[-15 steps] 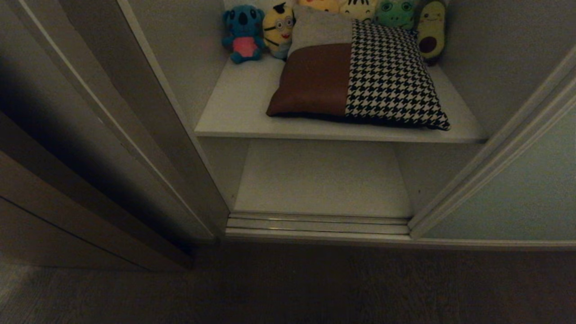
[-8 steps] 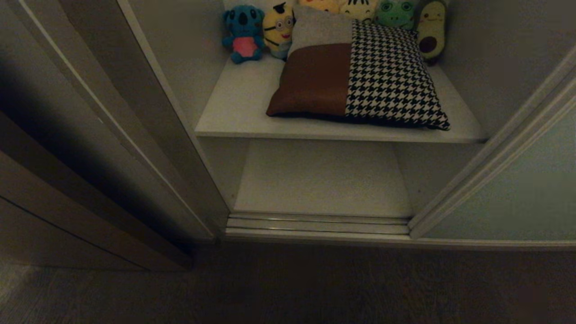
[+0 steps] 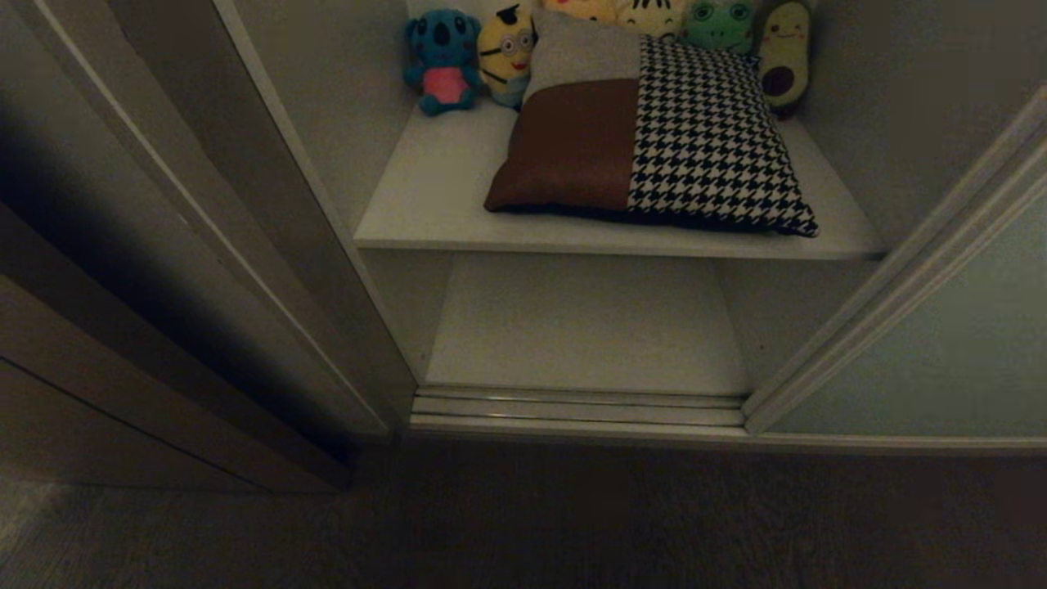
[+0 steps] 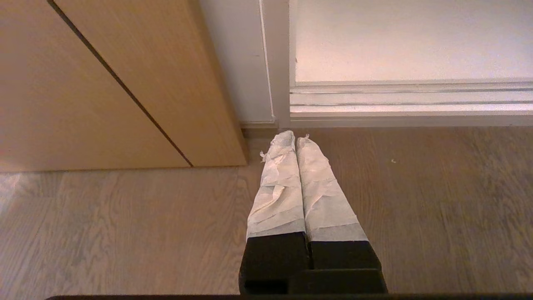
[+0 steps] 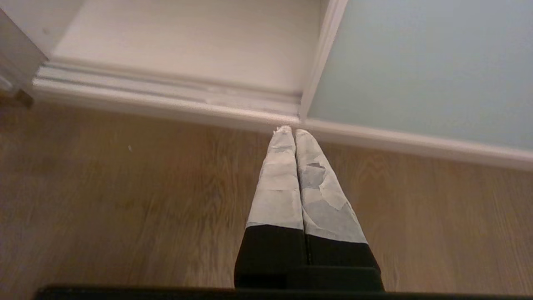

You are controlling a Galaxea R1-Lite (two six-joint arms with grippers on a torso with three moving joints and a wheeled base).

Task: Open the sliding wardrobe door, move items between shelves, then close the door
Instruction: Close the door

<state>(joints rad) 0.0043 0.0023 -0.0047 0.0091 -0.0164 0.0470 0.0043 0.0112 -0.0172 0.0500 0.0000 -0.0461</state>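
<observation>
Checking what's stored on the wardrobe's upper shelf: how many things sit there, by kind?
Plush toys: 6, from the blue koala toy to the avocado toy
Patchwork cushion in brown, grey and houndstooth: 1
Total: 7

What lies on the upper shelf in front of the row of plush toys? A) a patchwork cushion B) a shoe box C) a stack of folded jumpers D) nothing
A: a cushion with brown, grey and houndstooth panels lies on the upper shelf, in front of the plush toys.
</observation>
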